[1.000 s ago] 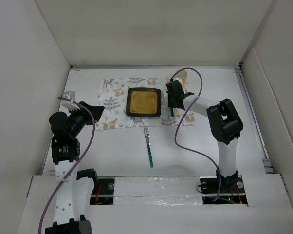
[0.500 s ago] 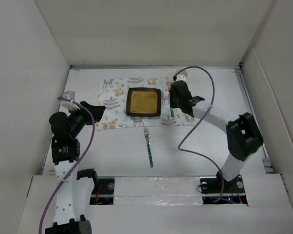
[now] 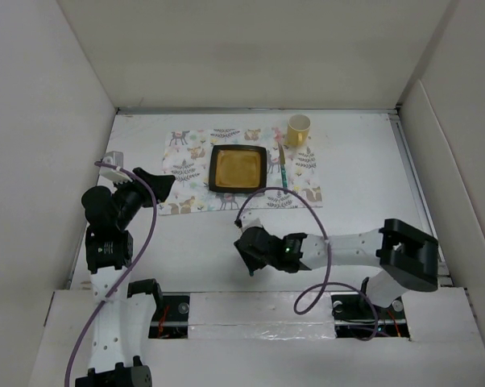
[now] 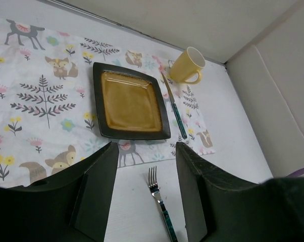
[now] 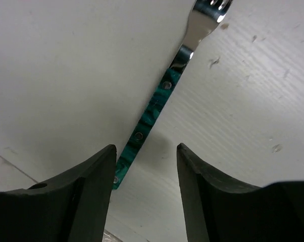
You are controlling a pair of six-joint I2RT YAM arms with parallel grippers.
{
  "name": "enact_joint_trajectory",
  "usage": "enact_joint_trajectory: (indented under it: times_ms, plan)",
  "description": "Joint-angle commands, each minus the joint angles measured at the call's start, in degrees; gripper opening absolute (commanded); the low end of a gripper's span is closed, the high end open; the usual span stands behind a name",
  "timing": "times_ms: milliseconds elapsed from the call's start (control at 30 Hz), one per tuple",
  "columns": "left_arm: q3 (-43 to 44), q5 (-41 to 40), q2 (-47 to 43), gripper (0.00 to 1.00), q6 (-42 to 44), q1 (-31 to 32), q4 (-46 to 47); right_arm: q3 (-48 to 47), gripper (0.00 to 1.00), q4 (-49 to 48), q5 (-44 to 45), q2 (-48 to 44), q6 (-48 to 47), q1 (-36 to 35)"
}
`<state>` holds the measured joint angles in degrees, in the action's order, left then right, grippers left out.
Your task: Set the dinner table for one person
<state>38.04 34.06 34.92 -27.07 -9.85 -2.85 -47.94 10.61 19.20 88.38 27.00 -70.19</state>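
Note:
The white dinner table [image 3: 363,185] holds a deer-print mat [image 3: 190,161] with a square dark plate [image 3: 238,169] on it. A teal-handled knife [image 3: 283,167] lies on the mat just right of the plate. A yellow mug [image 3: 298,129] stands behind the knife. A teal-handled fork [image 5: 148,118] lies on the bare table in front of the mat. My right gripper [image 3: 252,247] is open and low over the fork's handle, which passes between the jaws close to the left finger [image 5: 89,194]. My left gripper [image 3: 155,184] is open and empty, raised at the mat's left end.
White wall panels surround the table on the left, back and right. The right arm's purple cable [image 3: 307,201] loops over the table in front of the mat. In the left wrist view the fork [image 4: 158,196], plate [image 4: 132,103] and mug [image 4: 185,65] show ahead.
My right gripper has left the knife lying on the mat beside the plate. It swung back toward the near edge and now sits open over the fork. The left arm has not moved.

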Motion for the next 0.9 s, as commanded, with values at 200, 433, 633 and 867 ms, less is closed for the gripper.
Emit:
enact_joint_trajectory:
  times_ms: [200, 433, 633, 867]
  plan:
    - [0.8, -0.75, -0.55, 0.46, 0.35, -0.26, 1.54, -7.34, 0.45, 2.57, 6.99, 11.28, 5.25, -1.61]
    - [1.59, -12.11, 0.15, 0.45, -5.78, -0.26, -1.6, -11.11, 0.0, 6.07, 7.34, 7.37, 5.97, -7.74]
    - [3.61, -20.43, -0.73, 0.46, -8.61, -0.26, -4.87, -17.52, 0.0, 0.83, 4.7, 3.73, -1.51, -8.75]
    - [3.44, -22.9, -2.57, 0.47, -8.44, -0.26, -5.84, -41.23, 0.0, -2.44, 4.7, 21.02, -4.77, 4.34]
